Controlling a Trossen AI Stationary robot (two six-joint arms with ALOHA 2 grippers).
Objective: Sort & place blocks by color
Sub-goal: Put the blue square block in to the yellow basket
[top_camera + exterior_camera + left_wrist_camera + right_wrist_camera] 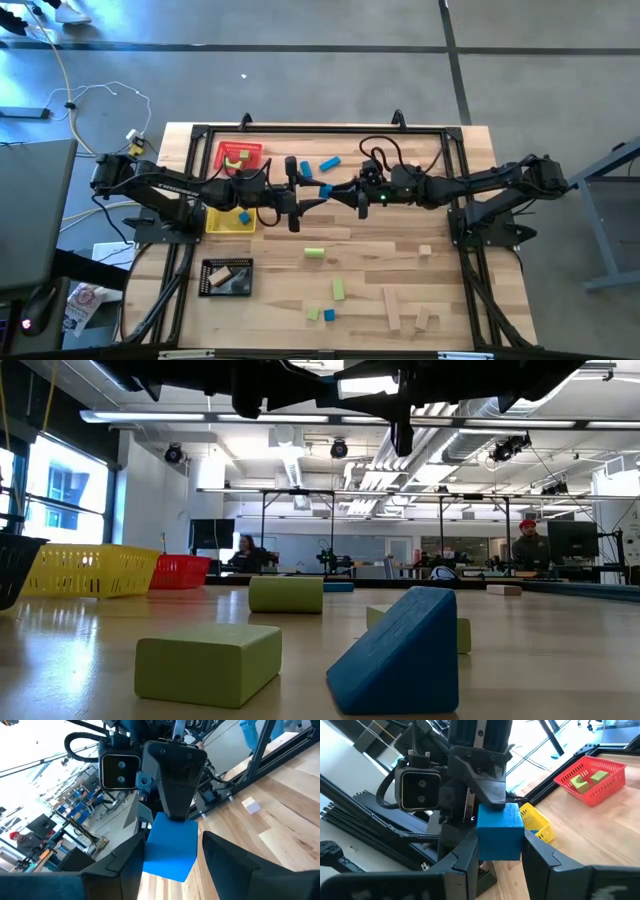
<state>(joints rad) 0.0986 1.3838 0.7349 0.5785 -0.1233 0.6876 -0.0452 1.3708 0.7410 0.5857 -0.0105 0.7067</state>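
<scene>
Workshop room behind, wooden counter (pixel 360 250) below: we've got both end effectors meeting mid-air near the far edge. Right end effector (pixel 501 851) pinches a blue block (pixel 500 831); left end effector (pixel 172 852) sits spread around it. Release early and it probably drops.

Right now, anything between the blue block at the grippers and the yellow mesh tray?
Nothing visible on the table between. The blue wooden block hangs mid-air where right gripper and left gripper meet; the yellow mesh tray lies beneath the left arm.
</scene>
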